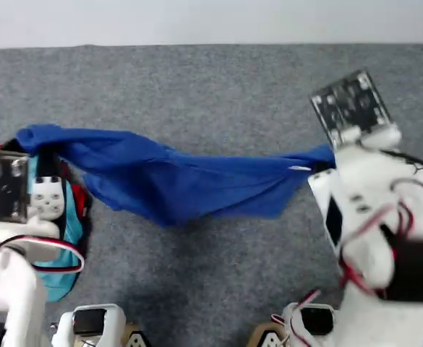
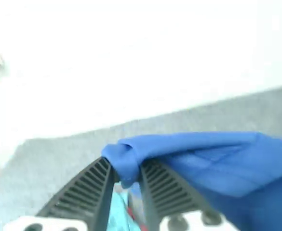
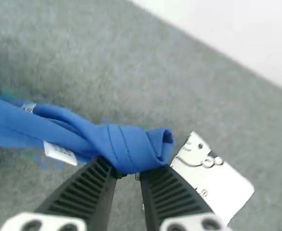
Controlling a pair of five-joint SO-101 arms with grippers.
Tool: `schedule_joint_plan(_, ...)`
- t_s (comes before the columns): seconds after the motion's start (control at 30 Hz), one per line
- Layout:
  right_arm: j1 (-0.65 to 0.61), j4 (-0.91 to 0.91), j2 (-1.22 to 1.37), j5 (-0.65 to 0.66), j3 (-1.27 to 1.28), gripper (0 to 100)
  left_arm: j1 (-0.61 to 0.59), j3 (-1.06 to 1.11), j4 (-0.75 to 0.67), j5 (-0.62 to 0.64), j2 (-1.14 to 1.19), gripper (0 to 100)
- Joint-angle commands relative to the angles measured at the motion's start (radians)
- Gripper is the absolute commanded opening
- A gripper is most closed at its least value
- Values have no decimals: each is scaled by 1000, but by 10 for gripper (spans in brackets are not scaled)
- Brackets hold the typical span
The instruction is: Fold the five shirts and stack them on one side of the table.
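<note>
A blue shirt (image 1: 175, 181) hangs stretched across the middle of the grey table between both arms, sagging in the centre. My left gripper (image 2: 126, 173) is shut on its bunched left end (image 2: 124, 156), held above the table at the left side (image 1: 37, 141). My right gripper (image 3: 127, 171) is shut on the other end (image 3: 126, 144), near a white label (image 3: 59, 151), at the right of the table (image 1: 325, 160). Under the left arm lies a heap of other shirts, teal (image 1: 63, 246) and red (image 1: 79, 196).
The grey carpet-like table top (image 1: 211, 87) runs to a white wall at the back. A dark circuit board (image 1: 352, 108) sits on the right arm's wrist, and a white card shows beside the right fingers (image 3: 210, 175). Arm bases stand at the front edge (image 1: 95, 325).
</note>
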Motion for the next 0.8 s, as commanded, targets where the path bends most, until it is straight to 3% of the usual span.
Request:
schedule_joint_plan(0.0, 5, -47, -85, -9, -11, 10, -12, -51, -75, 9, -3, 6)
schedule_joint_plan(0.23, 31, -239, -157, -2, -11, 10, -14, -145, -209, -21, -2, 6)
schedule_joint_plan(0.53, 173, -326, -120, 0, -11, 10, -9, -248, -262, -284, -5, 6)
schedule_joint_plan(0.77, 173, -282, -117, 0, -6, 10, -12, -168, -384, -471, 29, 6)
